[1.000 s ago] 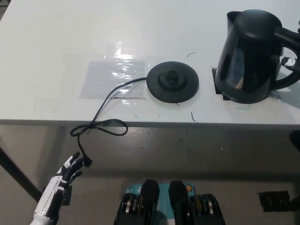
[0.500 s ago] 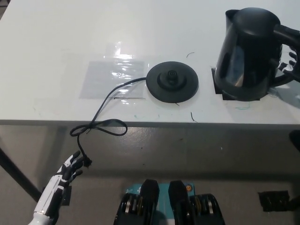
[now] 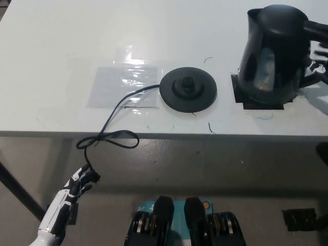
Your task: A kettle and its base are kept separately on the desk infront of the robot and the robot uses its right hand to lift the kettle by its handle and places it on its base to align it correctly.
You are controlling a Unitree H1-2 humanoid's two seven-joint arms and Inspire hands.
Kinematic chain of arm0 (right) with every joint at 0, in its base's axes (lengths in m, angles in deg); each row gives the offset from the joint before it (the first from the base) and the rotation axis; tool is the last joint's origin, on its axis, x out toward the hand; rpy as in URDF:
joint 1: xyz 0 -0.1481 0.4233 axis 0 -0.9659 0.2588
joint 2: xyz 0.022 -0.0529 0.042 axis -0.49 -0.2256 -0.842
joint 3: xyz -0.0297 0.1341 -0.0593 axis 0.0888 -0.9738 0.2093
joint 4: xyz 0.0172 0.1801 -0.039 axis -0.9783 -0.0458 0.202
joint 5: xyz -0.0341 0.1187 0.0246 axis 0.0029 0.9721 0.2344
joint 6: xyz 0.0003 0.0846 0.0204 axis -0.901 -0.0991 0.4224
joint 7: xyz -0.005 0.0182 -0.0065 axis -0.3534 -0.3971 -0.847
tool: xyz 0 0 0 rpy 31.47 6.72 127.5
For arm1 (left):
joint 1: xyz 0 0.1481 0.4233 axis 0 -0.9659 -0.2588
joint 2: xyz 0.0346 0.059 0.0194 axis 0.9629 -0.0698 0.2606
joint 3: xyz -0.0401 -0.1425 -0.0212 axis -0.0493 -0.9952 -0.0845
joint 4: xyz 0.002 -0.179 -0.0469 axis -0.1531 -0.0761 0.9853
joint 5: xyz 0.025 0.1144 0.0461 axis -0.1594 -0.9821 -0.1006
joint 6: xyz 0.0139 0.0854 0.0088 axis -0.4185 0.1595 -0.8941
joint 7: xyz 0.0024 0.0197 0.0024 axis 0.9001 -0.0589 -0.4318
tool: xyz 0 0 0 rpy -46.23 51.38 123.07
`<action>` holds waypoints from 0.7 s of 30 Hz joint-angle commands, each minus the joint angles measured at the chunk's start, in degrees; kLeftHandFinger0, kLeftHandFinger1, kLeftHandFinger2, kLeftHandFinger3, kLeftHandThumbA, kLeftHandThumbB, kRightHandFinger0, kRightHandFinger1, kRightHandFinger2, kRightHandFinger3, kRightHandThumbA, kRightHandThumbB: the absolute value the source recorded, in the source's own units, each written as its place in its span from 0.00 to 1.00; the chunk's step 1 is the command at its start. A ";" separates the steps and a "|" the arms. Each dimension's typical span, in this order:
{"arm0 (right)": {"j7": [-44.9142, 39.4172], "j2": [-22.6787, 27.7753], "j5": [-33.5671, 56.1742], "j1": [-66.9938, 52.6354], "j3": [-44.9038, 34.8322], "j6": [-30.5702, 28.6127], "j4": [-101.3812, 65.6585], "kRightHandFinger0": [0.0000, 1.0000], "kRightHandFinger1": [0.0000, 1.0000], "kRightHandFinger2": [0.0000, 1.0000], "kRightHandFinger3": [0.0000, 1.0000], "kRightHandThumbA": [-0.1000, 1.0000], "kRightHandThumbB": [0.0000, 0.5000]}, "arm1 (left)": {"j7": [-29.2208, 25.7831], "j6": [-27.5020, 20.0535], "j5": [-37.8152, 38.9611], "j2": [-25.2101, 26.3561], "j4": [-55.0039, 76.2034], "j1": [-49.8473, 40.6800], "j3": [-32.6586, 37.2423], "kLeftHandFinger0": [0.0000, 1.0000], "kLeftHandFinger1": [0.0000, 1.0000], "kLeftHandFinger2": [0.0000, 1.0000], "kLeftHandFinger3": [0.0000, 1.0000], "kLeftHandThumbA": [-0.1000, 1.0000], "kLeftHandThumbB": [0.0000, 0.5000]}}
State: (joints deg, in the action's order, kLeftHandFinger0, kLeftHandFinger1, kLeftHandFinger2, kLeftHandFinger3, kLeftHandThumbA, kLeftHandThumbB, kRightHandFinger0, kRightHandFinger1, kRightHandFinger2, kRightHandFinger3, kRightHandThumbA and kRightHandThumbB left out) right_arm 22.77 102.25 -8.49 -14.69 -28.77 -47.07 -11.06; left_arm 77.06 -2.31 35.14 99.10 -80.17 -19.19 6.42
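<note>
White desk, kettle apart from its base.

At 7 o'clock the white left hand (image 3: 77, 183) hangs below the desk (image 3: 61, 46) edge, fingers loosely spread, holding nothing. The base (image 3: 188, 90) sits near centre, its cord (image 3: 110, 120) trailing over the front edge. Bare desktop lies between it and the kettle (image 3: 271, 54) at 2 o'clock. The black right hand (image 3: 320, 56) reaches the handle at the frame's edge; its grip cannot be made out.
</note>
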 commanded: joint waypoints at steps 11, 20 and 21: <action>16.75 -0.91 -3.70 5.27 -3.23 -7.57 -4.97 0.00 0.16 0.54 0.63 0.00 0.34 | 1.76 -2.73 1.00 1.97 -0.22 1.71 -0.36 1.00 1.00 1.00 1.00 1.00 0.53; 17.06 -2.73 -2.55 5.45 -3.00 -9.28 -10.03 0.00 0.19 0.59 0.65 0.00 0.29 | 1.76 -2.58 1.20 2.11 -0.46 2.04 -0.20 1.00 1.00 1.00 1.00 1.00 0.52; 16.91 -3.04 -2.32 5.45 -3.03 -9.39 -11.08 0.00 0.19 0.59 0.65 0.00 0.26 | 1.79 -2.60 1.27 2.11 -0.57 2.10 -0.19 1.00 1.00 1.00 1.00 1.00 0.52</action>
State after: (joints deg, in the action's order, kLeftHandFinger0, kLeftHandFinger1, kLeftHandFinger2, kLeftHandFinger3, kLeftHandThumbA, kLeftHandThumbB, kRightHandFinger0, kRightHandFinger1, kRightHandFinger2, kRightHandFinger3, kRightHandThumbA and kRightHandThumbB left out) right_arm 37.70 99.91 -11.03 -13.93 -30.95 -50.88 -15.51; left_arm 77.42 -2.45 35.70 99.83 -81.24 -18.04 6.35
